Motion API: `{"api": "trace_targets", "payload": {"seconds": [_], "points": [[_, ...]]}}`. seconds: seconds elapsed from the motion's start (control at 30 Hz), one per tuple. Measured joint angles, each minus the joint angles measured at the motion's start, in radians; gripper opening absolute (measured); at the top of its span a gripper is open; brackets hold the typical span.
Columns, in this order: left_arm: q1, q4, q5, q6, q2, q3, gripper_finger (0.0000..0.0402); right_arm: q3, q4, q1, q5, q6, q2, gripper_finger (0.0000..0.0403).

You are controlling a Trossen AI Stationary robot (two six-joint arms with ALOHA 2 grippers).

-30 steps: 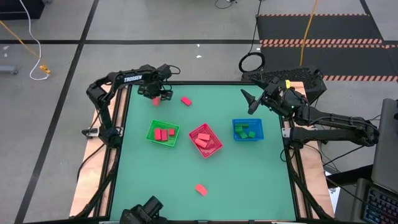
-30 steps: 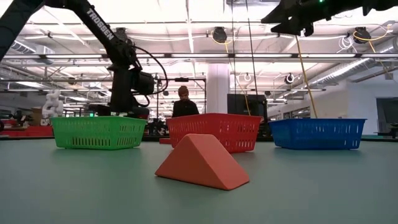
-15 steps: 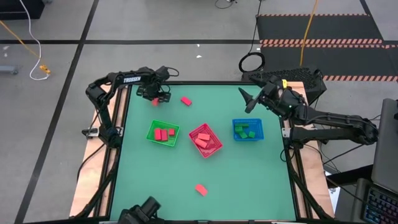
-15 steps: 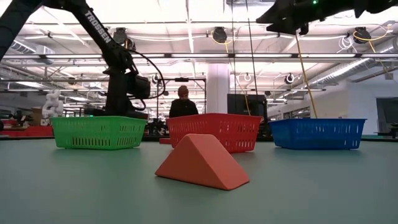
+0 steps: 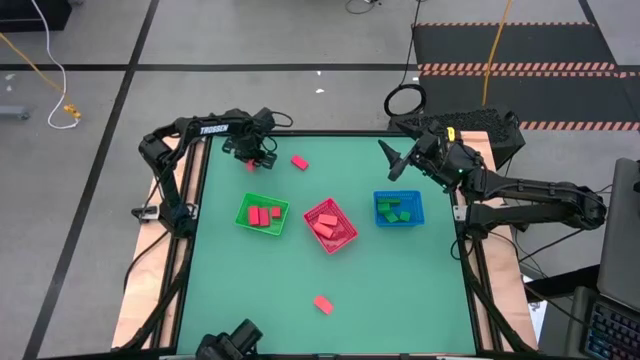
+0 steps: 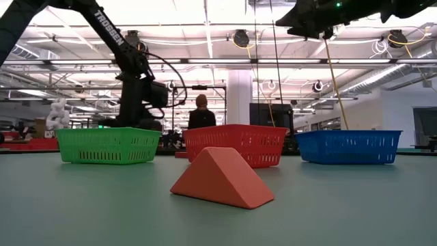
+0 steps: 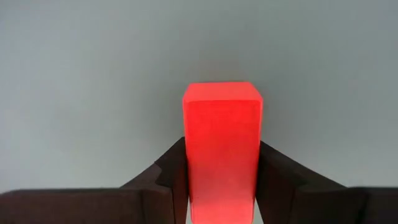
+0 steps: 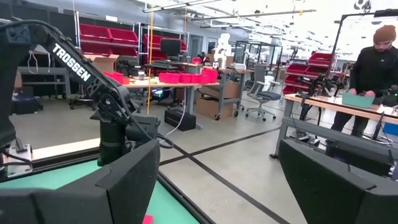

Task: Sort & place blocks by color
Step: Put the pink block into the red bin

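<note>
Red block clamped between the fingers of the left pincer, upper left of the high view, just above the green tabletop near its far left corner. Seen end-on in the left wrist view, standing tall in the grip with both dark fingers pressed against its sides.

Right pincer spread wide and empty, held high at the upper right of the high view, above the tabletop's far edge and beyond the blue basket, waiting.

Three baskets in a row across the middle: green basket with red blocks inside, red basket with salmon-pink ones, blue basket with dark green ones. Two salmon-pink pieces loose: one block just right of the left pincer, one wedge low in the frame, well apart from everything, also large in the low view's centre.

Judged step: carry the held red block to the green basket, going by what already lies there. To do it well: lift clear of the mesh rim before crossing, travel down-frame, stop over the basket's bare corner rather than over the blocks inside, lower close, then release. Grip looks square and centred, so slipping seems unlikely; main risk is clipping the basket wall and shoving it.
</note>
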Motion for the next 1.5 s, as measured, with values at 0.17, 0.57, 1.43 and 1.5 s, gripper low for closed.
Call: {"api": "trace_targets", "payload": {"seconds": [0.17,0.57,1.43,1.5], "points": [[-0.059,0.013,0.034,0.075,-0.03,0.057,0.013,0.0,0.003,-0.002,0.003,-0.007,0.0,0.032],[-0.421,0.257,0.065,0.09,-0.18,0.069,0.013,0.0,0.013,-0.002,0.006,-0.025,-0.001,0.032],[-0.796,0.417,-0.058,-0.035,-0.168,0.069,0.0166,0.0,0.015,-0.002,0.005,0.025,-0.001,0.032],[-0.795,0.418,-0.083,-0.034,-0.168,0.069,0.0172,0.0,0.015,-0.002,0.005,0.025,-0.001,0.032]]}}
